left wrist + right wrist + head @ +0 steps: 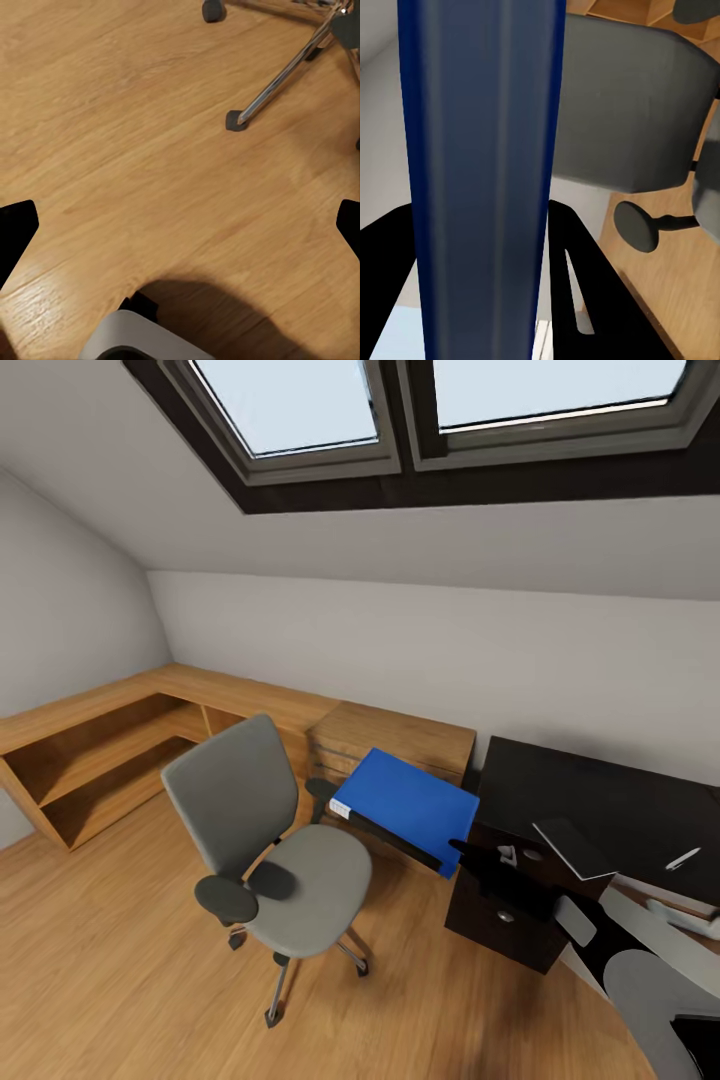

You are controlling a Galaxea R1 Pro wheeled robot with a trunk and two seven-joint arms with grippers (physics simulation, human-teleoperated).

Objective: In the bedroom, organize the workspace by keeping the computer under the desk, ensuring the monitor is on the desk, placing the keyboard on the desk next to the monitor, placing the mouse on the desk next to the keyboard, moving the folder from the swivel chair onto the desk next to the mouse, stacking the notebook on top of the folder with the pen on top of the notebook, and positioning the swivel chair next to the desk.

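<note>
My right gripper [425,852] is shut on the bright blue folder [408,800] and holds it in the air between the grey swivel chair [285,860] and the glossy black desk [610,805]. In the right wrist view the folder's edge [484,180] runs between the black fingers [577,277], with the chair's backrest [634,112] behind it. A dark grey notebook [572,848] and a thin white pen [683,858] lie on the desk. My left gripper [180,225] is open over bare wooden floor, near a chrome chair leg [281,79] and its castor [236,120].
The desk's black drawer unit [500,920] stands below my right gripper. A light-wood drawer chest [400,745] sits against the wall behind the folder, and a low wooden shelf bench [100,755] runs along the left. Skylights [300,405] sit in the sloped ceiling above.
</note>
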